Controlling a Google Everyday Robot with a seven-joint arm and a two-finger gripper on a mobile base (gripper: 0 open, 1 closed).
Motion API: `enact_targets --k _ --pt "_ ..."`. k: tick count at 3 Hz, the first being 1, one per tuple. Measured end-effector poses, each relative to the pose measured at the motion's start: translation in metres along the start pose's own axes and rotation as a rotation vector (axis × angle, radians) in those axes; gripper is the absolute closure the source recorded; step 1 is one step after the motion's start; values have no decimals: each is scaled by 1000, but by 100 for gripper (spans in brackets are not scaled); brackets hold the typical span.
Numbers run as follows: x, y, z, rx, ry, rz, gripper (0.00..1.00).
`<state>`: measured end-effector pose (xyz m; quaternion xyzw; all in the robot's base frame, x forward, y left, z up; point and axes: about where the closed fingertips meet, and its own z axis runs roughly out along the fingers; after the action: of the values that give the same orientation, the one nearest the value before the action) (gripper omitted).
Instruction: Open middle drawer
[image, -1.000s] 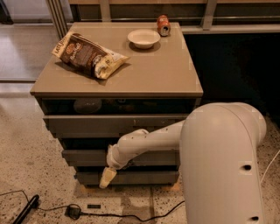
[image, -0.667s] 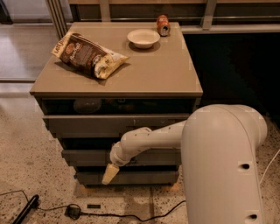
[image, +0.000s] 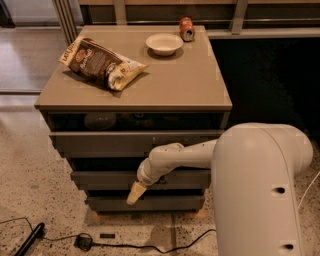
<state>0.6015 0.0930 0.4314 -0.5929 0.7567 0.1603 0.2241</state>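
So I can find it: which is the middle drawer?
Find the cabinet with the chip bag on top. Three grey drawer fronts step down its face. The middle drawer is the second, medium-height one, with the gripper at its lower edge.

The tan cabinet top (image: 190, 90) carries three things: a crumpled snack bag (image: 102, 62) lying flat at the left, a shallow white bowl (image: 164, 43) near the back, and a small can (image: 186, 28) just beside it (label unreadable). A corded black plug (image: 84, 242) lies on the speckled floor (image: 30, 185). My gripper (image: 134, 194) hangs at the cabinet's front, just below the middle drawer (image: 100, 179).
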Motion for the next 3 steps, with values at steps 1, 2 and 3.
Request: enact_targets --k 1,2,3 --pt "-3 8 -4 -12 -9 -25 0" --pt "-2 11 10 -53 26 -41 0" --pt "-2 11 10 -53 26 -41 0"
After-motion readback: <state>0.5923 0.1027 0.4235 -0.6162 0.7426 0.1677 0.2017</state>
